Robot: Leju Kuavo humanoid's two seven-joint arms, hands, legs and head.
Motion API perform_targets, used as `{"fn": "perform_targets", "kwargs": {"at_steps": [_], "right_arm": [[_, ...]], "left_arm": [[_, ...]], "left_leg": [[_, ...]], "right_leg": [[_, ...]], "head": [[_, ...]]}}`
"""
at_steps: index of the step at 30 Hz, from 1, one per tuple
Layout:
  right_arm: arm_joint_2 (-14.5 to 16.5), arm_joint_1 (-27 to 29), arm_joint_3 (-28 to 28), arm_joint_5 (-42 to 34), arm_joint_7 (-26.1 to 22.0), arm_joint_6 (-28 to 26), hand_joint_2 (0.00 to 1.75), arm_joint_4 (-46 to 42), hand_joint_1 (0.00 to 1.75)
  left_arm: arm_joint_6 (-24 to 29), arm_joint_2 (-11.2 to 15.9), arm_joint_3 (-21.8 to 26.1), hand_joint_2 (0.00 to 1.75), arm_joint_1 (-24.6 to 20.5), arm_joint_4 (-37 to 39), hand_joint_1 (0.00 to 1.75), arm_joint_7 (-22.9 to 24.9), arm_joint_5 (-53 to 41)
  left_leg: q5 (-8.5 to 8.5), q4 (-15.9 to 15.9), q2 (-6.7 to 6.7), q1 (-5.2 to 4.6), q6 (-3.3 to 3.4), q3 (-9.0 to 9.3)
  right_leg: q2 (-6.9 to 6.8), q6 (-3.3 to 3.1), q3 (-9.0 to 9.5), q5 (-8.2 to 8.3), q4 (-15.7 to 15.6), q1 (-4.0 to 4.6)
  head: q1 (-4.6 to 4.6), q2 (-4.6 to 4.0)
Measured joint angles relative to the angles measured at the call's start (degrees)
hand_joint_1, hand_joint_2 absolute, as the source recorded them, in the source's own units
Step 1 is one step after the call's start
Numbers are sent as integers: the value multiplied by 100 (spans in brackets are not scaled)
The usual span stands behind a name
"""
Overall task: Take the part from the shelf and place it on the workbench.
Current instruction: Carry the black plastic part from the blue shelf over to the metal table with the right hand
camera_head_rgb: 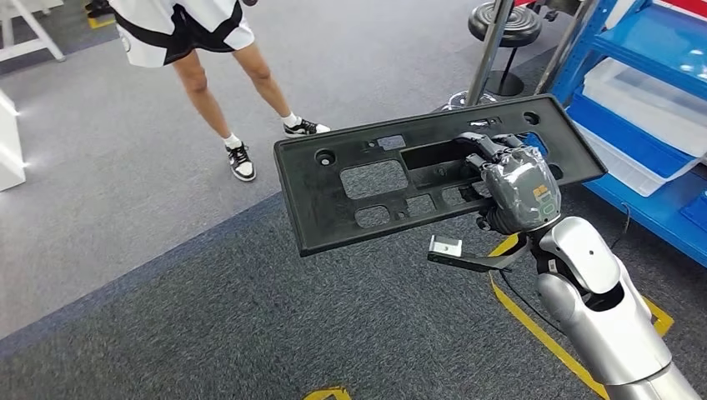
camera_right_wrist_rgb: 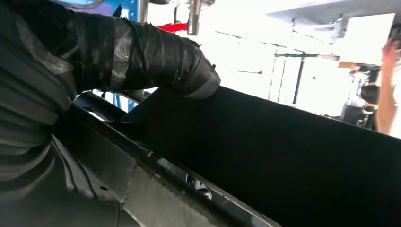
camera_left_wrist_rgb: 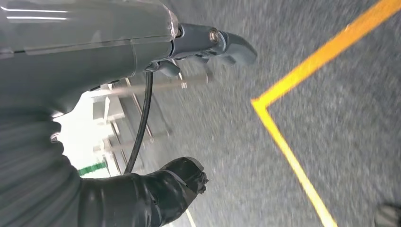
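A long flat black plastic part (camera_head_rgb: 379, 179) with several cut-outs is held up over the carpet in the head view. My right hand (camera_head_rgb: 510, 185) grips it near its right end, fingers hooked through a cut-out. In the right wrist view the thumb (camera_right_wrist_rgb: 156, 59) presses on the dark part (camera_right_wrist_rgb: 293, 156). My left hand (camera_left_wrist_rgb: 156, 118) hangs over the floor, holding nothing, its fingers (camera_left_wrist_rgb: 222, 45) and thumb (camera_left_wrist_rgb: 156, 194) apart.
A blue shelf (camera_head_rgb: 659, 108) with white trays stands at the right. A person's legs (camera_head_rgb: 225, 92) are ahead at the left on grey floor. Yellow tape lines (camera_head_rgb: 542, 325) cross the dark carpet. A black stool (camera_head_rgb: 504, 25) and metal poles stand behind the part.
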Motion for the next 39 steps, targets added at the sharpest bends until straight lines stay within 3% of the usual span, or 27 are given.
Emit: {"fn": "perform_targets", "kwargs": {"at_steps": [1,3,4,5,7,8,9,10,12,14,16,17,19,20,21,23,25,27,29,31,32,33,36,38,39], "right_arm": [[1,-1,1,10,11,0,175,0,175],[1,-5,1,31,31,0,175,1,175],[1,-16,0,37,37,0,175,2,175],[0,-30,-5,41,42,1,175,2,175],[0,-91,-29,42,62,9,175,2,175],[2,-124,-41,42,75,15,175,3,175],[4,-156,-49,41,84,22,175,5,175],[5,-181,-50,41,89,28,175,8,175],[3,-204,-49,56,91,41,175,17,175],[-8,-208,-49,100,99,51,175,48,175],[-11,-207,-45,148,113,56,175,95,175],[-9,-212,-42,168,121,60,175,120,175],[1,-251,-37,220,152,81,175,167,175],[13,-290,-31,253,174,101,175,189,175],[29,-337,-20,291,202,127,175,206,175],[88,-434,17,373,279,202,175,236,175],[184,-533,63,444,362,281,175,262,175],[280,-625,102,494,432,332,175,279,175],[327,-674,131,526,485,360,175,289,175],[336,-686,149,544,515,365,175,304,175],[330,-686,154,547,524,359,175,311,175],[314,-687,154,537,530,350,175,317,175],[194,-710,109,449,524,326,175,319,175],[115,-738,59,405,503,309,175,319,175],[87,-750,37,396,492,303,175,319,175]], "left_arm": [[-27,2,0,175,-1,0,0,-62,0],[-93,17,-1,175,22,1,0,-199,0],[-114,33,-2,175,37,2,0,-244,0],[-126,56,-3,175,49,2,0,-275,0],[-129,108,-4,175,55,4,0,-298,0],[-129,132,-3,175,58,5,0,-302,0],[-128,151,-2,175,70,5,0,-303,0],[-128,161,-1,175,89,7,0,-303,0],[-128,169,0,175,121,8,0,-284,0],[-128,167,0,175,118,11,0,-244,0],[-122,169,0,175,110,23,0,-205,0],[-116,174,0,175,110,34,0,-187,0],[-91,203,0,175,114,68,0,-156,0],[-73,223,0,175,115,94,0,-147,0],[-52,255,0,175,109,127,0,-143,0],[-11,329,0,175,103,217,0,-139,0],[29,431,0,175,120,317,0,-125,0],[92,548,0,175,131,418,0,-107,0],[168,647,0,175,114,522,0,-96,0],[209,693,0,175,107,620,0,-97,0],[206,698,-1,175,115,656,0,-104,0],[199,698,-1,175,128,679,0,-116,0],[165,694,-2,175,160,694,0,-151,0],[131,691,-2,175,176,693,0,-158,0],[105,689,-2,175,191,690,0,-162,0]], "left_leg": [[-13,280,27,37,-45,-22],[292,369,75,96,-114,165],[426,129,149,114,-132,416],[446,-269,275,115,-130,777],[235,-1118,487,75,-52,1389],[139,-1367,508,45,8,1528],[104,-1486,455,23,78,1532],[130,-1516,391,22,143,1511],[224,-1554,258,27,267,1477],[301,-1547,132,16,357,1404],[349,-1517,-19,-19,395,1319],[364,-1493,-104,-35,400,1284],[375,-1428,-277,-54,395,1234],[373,-1389,-352,-65,385,1201],[371,-1347,-418,-71,368,1162],[387,-1303,-538,-61,305,1065],[409,-1299,-623,-41,232,1002],[283,-1100,-426,-49,164,895],[-55,-492,-107,-35,96,596],[-314,159,14,1,41,257],[-300,258,35,17,24,202],[-173,121,56,29,15,267],[357,-1010,277,23,62,843],[456,-1332,339,-18,139,990],[471,-1334,275,-38,179,972]], "right_leg": [[-86,18,-80,48,5,-4],[-252,68,-232,139,18,-14],[-335,96,-282,181,26,-17],[-411,126,-315,214,36,-14],[-572,203,-346,274,68,-9],[-656,245,-358,303,75,-12],[-740,290,-362,333,75,-21],[-728,337,-366,338,86,-38],[-380,388,-456,142,321,-71],[57,388,-741,-273,996,-69],[171,371,-998,-519,1626,-41],[182,356,-999,-485,1677,-33],[251,306,-677,-156,1138,-28],[364,274,-468,-19,765,-28],[463,251,-315,69,453,-28],[553,224,-229,69,217,-11],[424,186,-231,96,167,-14],[279,118,-198,130,98,-39],[124,71,-177,137,63,-32],[-36,59,-176,126,65,-16],[-113,62,-174,118,67,-12],[-186,72,-166,108,70,-12],[-390,135,-116,60,81,0],[-497,196,-92,41,81,17],[-545,231,-82,40,73,21]], "head": [[-1,0],[-1,0],[-1,0],[-2,0],[-1,0],[-1,0],[1,0],[3,0],[8,0],[12,0],[13,0],[11,0],[11,0],[11,0],[10,0],[10,0],[9,0],[-3,0],[-18,0],[-24,0],[-24,0],[-25,0],[-21,0],[-19,0],[-18,0]]}}
